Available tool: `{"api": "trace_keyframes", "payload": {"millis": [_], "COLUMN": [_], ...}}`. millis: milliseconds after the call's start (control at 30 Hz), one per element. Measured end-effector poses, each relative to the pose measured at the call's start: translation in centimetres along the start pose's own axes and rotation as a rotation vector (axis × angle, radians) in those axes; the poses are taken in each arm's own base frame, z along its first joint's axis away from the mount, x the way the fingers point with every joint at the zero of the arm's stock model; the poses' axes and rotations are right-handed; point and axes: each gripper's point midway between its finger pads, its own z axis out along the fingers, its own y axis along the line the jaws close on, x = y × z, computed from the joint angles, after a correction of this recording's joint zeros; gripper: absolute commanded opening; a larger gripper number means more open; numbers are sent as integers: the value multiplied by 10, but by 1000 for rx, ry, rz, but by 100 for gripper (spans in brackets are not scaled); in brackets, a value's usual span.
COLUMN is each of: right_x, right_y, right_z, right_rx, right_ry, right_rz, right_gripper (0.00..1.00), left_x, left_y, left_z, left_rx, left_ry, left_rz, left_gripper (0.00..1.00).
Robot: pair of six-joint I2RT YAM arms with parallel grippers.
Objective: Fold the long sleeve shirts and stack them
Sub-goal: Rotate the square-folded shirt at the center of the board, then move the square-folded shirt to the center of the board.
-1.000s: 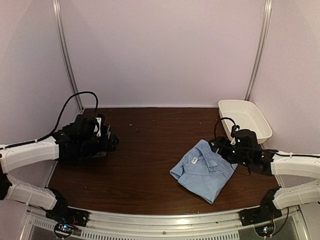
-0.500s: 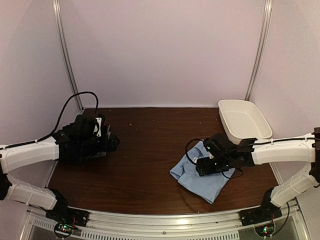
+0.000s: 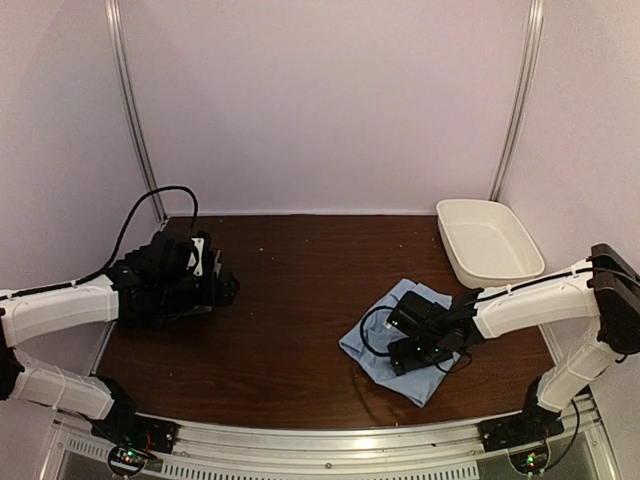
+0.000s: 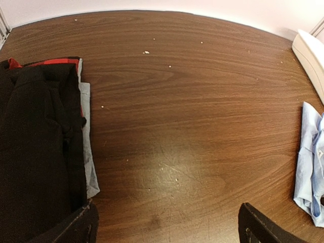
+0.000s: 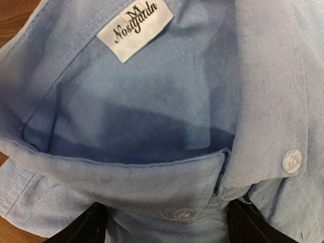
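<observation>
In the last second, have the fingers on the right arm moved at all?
Yes. The right fingers moved down, away from the white tub, and now sit over the light blue shirt.

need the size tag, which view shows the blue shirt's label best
Right wrist: the label sits close, lettering legible. In the top view the right arm hides it on the light blue shirt; left wrist catches only the shirt's edge.

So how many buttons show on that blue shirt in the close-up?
2. The right button sits near the right edge of the blue shirt; the lower button is at the bottom middle, on the front strip. More may be hidden under folds.
</observation>
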Motion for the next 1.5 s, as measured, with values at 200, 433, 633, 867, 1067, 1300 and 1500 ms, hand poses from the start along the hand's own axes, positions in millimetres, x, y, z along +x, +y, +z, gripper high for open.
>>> {"api": "trace_keyframes", "payload": {"millis": [200,433,633,867,1067,1300,1500], "right_x": [-22,-62,-93,-121,-130,-132,-136], "right_y": [20,49,67,85,88,83,61], "right_z": [7,11,0,-29,-58,-79,-94], "right_rx": [-64,-208,-320,-389,-432,-440,-412], "right_ry": [-78,-213,-308,-386,-440,-468,-480], "right_rz": [107,301,393,344,308,275,286], "right_gripper": [87,88,89,89,89,91,92], "left_x": [0,-10,-27,-26,-16,-11,-17], "left_y": [1,29,82,146,161,152,100], "left_z": [1,9,16,36,66,88,112], "left_rx": [-3,-70,-145,-253,-273,-179,-56], "left_ry": [2,15,0,26,69,13,-41], "left_rz": [6,-38,-158,-287,-320,-362,-347], "left_gripper": [98,98,98,98,98,95,94]}}
